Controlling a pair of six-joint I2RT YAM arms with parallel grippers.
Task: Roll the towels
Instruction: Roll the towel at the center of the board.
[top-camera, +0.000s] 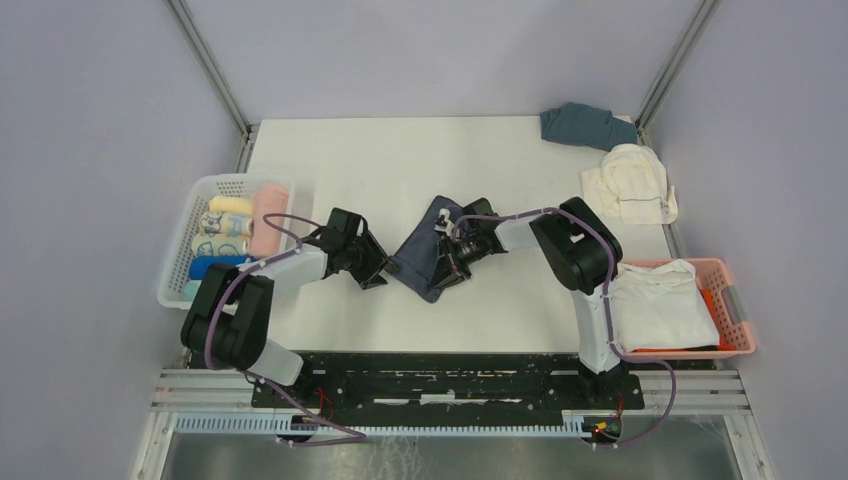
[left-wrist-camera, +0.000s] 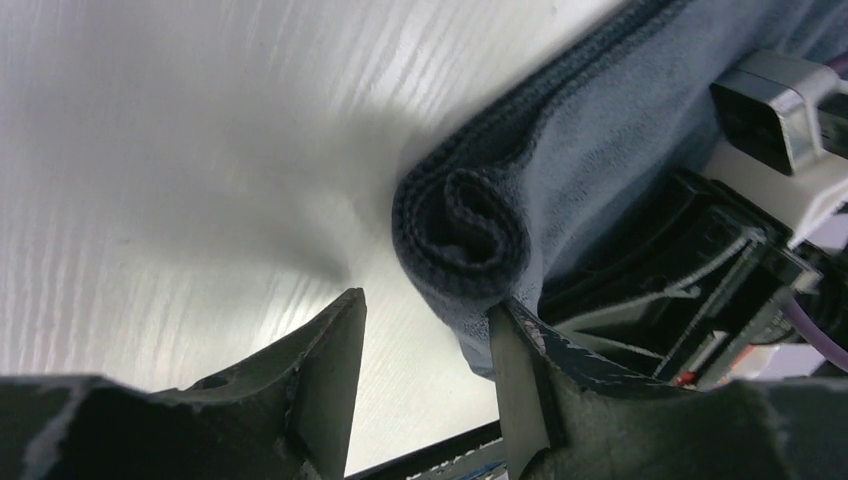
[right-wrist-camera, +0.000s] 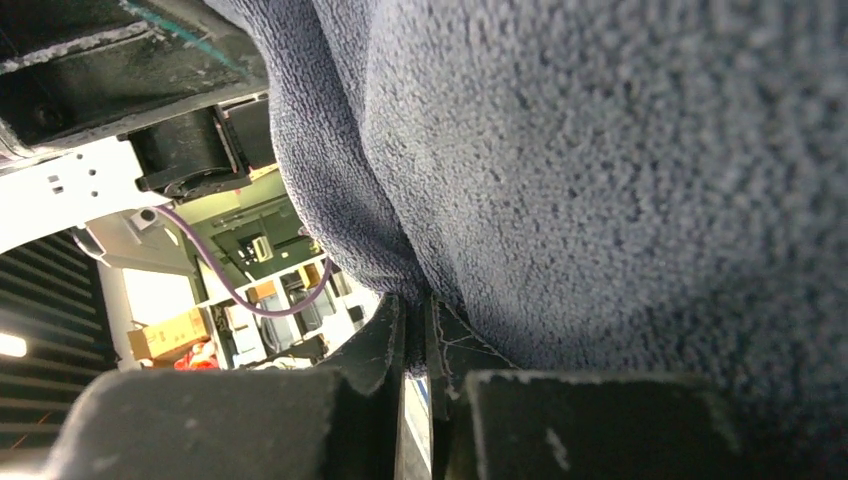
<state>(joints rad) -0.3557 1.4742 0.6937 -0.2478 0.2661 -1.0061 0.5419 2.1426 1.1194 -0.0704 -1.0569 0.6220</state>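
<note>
Left gripper (left-wrist-camera: 425, 312): jaws stand apart with nothing between them. One finger (left-wrist-camera: 515, 385) touches the underside of the towel's rolled end, and the other is clear of it, over bare table (left-wrist-camera: 180, 150).
Right gripper (right-wrist-camera: 415, 305): closed almost tight, pinching a fold of the same towel, which drapes over it and fills its view.
Towel in hand: the slate-blue towel (top-camera: 420, 262) lies mid-table between the two grippers, partly rolled. Its spiral end (left-wrist-camera: 465, 225) faces the left gripper.
Step, as I judge it: rolling this towel on towards its loose edge.
Doing it well: I'd hold the right pinch taut so the cloth doesn't bunch. The left jaws should close around the spiral, not beside it, and both ends should turn evenly so the roll doesn't cone.
Risk: the roll looks soft, and a slack grip could let it unwind.
White basket (top-camera: 175, 272): sits at the table's left edge and holds finished rolls side by side: a pink roll (top-camera: 268, 220), a cream roll (top-camera: 230, 206), a patterned roll (top-camera: 222, 228), a bright blue roll (top-camera: 215, 266) and a teal one at the near end.
Pink basket (top-camera: 735, 300): sits at the right edge with a folded white towel (top-camera: 655, 300) on top. Something orange shows beneath it, and I can't tell what.
Loose towels: a cream towel (top-camera: 630, 182) and a dark blue-grey towel (top-camera: 578, 125) lie crumpled near the far right corner, outside both baskets.
</note>
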